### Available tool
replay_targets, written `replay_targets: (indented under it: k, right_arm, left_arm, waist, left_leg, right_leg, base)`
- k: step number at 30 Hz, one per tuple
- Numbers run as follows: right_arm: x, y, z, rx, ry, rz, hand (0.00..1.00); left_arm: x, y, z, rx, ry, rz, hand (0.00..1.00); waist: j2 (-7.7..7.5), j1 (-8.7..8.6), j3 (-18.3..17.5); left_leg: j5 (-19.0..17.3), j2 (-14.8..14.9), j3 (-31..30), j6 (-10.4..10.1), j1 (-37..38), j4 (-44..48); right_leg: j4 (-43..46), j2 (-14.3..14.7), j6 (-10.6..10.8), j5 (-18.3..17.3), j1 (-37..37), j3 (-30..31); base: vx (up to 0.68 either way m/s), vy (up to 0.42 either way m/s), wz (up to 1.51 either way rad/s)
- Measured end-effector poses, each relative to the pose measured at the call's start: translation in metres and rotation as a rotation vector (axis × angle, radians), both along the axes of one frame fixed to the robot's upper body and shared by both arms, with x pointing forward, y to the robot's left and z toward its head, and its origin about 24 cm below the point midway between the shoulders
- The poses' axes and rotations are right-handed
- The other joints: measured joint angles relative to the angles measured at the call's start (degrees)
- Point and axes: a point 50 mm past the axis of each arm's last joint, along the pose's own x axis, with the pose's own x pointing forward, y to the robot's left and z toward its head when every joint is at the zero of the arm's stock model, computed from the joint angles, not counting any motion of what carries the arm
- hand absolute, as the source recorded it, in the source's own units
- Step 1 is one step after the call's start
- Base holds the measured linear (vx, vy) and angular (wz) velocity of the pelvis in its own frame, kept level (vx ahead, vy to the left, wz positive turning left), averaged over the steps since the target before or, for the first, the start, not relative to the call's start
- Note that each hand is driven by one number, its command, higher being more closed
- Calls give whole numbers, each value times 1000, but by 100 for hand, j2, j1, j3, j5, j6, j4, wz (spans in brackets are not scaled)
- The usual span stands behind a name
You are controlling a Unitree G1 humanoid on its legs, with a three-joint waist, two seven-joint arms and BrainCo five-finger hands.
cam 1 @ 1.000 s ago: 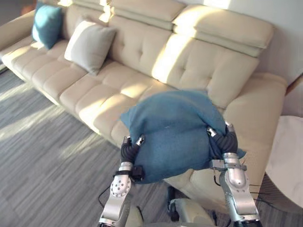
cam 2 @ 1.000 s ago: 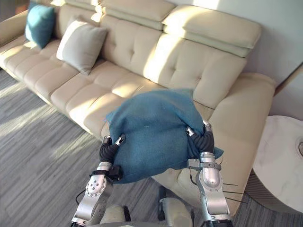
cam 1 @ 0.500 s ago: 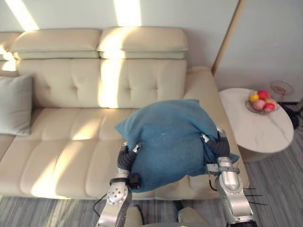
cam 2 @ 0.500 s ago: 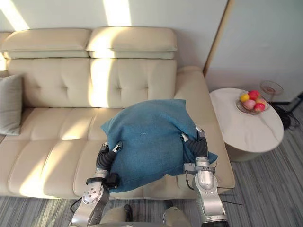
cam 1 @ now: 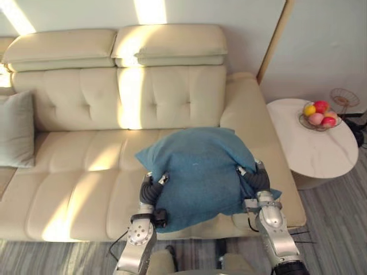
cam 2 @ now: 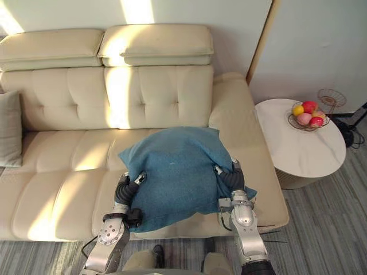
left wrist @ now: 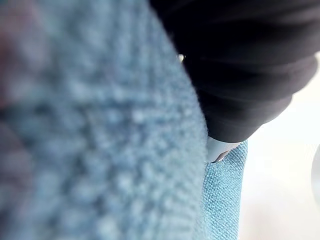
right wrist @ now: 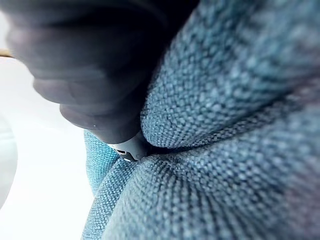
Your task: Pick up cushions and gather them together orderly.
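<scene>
Blue cushion (cam 1: 200, 172) sits pinched between left hand (cam 1: 150, 192) and right hand (cam 1: 258, 180).

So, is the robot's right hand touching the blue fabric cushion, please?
Touching: the right wrist view shows the right hand sunk into the blue fabric cushion, cloth creasing around it.

1 blue cushion (cam 1: 200, 172) held above sofa (cam 1: 74, 172); grey cushion (cam 1: 16, 129) leans far L.
</scene>
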Motion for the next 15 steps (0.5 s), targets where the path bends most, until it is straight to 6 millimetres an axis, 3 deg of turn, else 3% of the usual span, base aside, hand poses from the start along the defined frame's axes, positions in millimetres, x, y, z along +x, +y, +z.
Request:
replay_targets:
  k: [4, 6, 7, 9, 11, 13, 14, 15]
  right_arm:
    - [17, 12, 10, -63, -43, 1, 100]
    - [29, 15, 26, -77, -111, -17, 100]
    - [42, 19, 43, -78, -172, -24, 100]
    - [61, 24, 69, -107, -263, -51, 100]
    - [84, 27, 106, -102, -365, -104, 100]
    - [94, 27, 138, -100, -459, -156, 100]
    - [102, 27, 169, -77, -540, -195, 100]
    - [105, 28, 180, -67, -569, -207, 100]
  left_arm:
    - [13, 5, 7, 44, -33, 43, 100]
    - [28, 6, 22, 63, -100, 50, 100]
    - [42, 8, 36, 71, -155, 66, 100]
    - [68, 10, 59, 105, -237, 85, 100]
    - [100, 10, 100, 142, -367, 104, 100]
    - [121, 8, 137, 174, -476, 123, 100]
    - [136, 7, 173, 200, -572, 140, 100]
    - [141, 7, 188, 210, -607, 150, 100]
  waist:
    - [52, 1, 148]
    - [55, 8, 249]
    - [53, 19, 476]
    - [59, 12, 697]
    - [62, 42, 1042]
    - [69, 118, 1245]
    - [65, 171, 1369]
    - [62, 181, 1371]
  left_leg:
    - [56, -32, 117, -38, -179, -84]
    - [53, -34, 171, -57, -607, 52]
    - [78, -26, 220, -50, -800, 106]
    - [108, -22, 267, -20, -1193, 277]
    - [189, -8, 272, 89, -1551, 479]
    - [215, 6, 265, 103, -1803, 587]
    - [236, 20, 241, 112, -2022, 679]
    - [254, 21, 235, 137, -2125, 698]
  right_leg:
    - [-70, -35, -70, 94, -319, 95]
    - [-15, -39, -173, 169, -703, 91]
    - [-9, -58, -246, 275, -887, 70]
    - [3, -107, -169, 490, -1256, 84]
    - [48, -124, -45, 695, -1566, 85]
    - [120, -119, -30, 744, -1799, 85]
    - [147, -110, -18, 810, -1982, 82]
    - [147, -109, -27, 833, -2070, 79]
  base:
    - [-141, 9, -21]
    - [-151, 7, -26]
    - [-158, -3, -30]
    - [-172, -9, -19]
    - [-141, -17, -4]
    - [-133, -33, 1]
    - [-125, -43, 2]
    - [-85, -36, 5]
